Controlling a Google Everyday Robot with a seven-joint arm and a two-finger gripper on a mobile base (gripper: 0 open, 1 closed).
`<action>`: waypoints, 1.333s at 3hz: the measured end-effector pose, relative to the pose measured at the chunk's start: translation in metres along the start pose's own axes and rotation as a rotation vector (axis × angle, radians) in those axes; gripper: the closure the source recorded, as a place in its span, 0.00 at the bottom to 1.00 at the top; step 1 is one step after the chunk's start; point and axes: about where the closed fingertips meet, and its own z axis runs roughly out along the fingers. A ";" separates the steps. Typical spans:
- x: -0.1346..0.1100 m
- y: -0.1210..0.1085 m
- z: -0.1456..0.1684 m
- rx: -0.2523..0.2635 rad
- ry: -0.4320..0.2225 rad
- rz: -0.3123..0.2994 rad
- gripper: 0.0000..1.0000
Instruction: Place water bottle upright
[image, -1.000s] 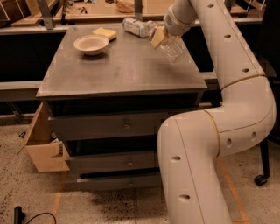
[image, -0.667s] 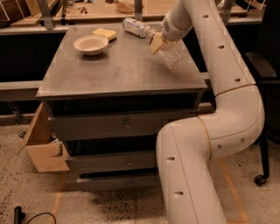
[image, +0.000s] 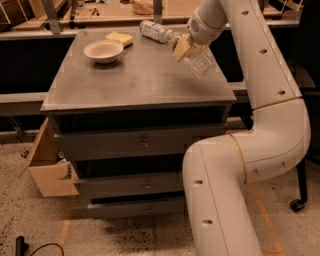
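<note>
The gripper (image: 187, 50), upper right of centre, closes matt tan pads (image: 180, 47) on the water bottle (image: 199, 63), clear crinkly plastic with faint shine. The arm (image: 272, 135) is smooth, softly glossy off-white plastic; the cabinet top (image: 135, 80) looks like dull grey metal, and the box (image: 47, 172) at lower left is plain cardboard.

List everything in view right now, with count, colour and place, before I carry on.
water bottle: one, clear, tilted in the gripper above the cabinet top's right rear
second bottle: one, clear with white label, lying on its side at the top's back edge
bowl: one, off-white, back left of the top
sponge: one, yellow, just behind the bowl
cabinet: one, grey, drawers in front, centre
cardboard box: one, tan, on the floor left of the cabinet
cable: one, black, floor, bottom left
arm: one, white, right side
gripper: one, tan fingers, shut on the water bottle
</note>
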 end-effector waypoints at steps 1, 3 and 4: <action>0.006 0.001 -0.018 -0.009 0.028 0.007 1.00; 0.017 0.010 -0.042 -0.037 0.109 -0.039 1.00; 0.026 0.022 -0.035 -0.073 0.174 -0.048 1.00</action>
